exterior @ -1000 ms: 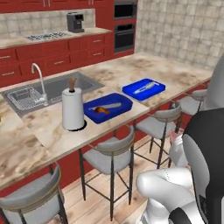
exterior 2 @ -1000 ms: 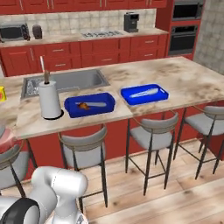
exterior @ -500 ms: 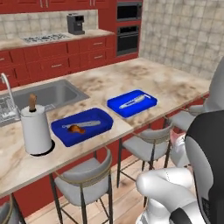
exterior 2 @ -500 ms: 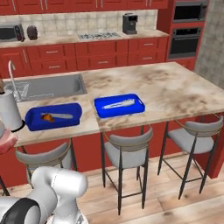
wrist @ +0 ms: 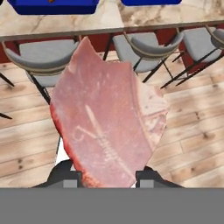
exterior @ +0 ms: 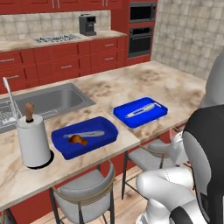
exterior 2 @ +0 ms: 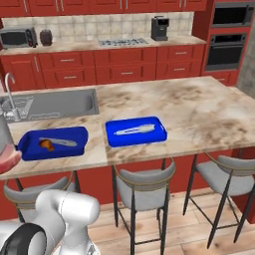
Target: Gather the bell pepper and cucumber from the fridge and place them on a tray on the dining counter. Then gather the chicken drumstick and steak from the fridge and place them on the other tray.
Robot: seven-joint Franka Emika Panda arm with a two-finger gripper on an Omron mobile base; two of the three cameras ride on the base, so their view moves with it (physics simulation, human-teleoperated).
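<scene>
Now | gripper (wrist: 107,175) clamps steak (wrist: 107,118) | 3 stools (wrist: 43,52) below | drumstick (exterior: 78,140) apparently in tray (exterior: 85,136)

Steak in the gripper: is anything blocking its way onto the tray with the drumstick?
The steak is held out over the floor, short of the stools. The tray holds the chicken drumstick and a grey utensil, with empty space beside them.
</scene>
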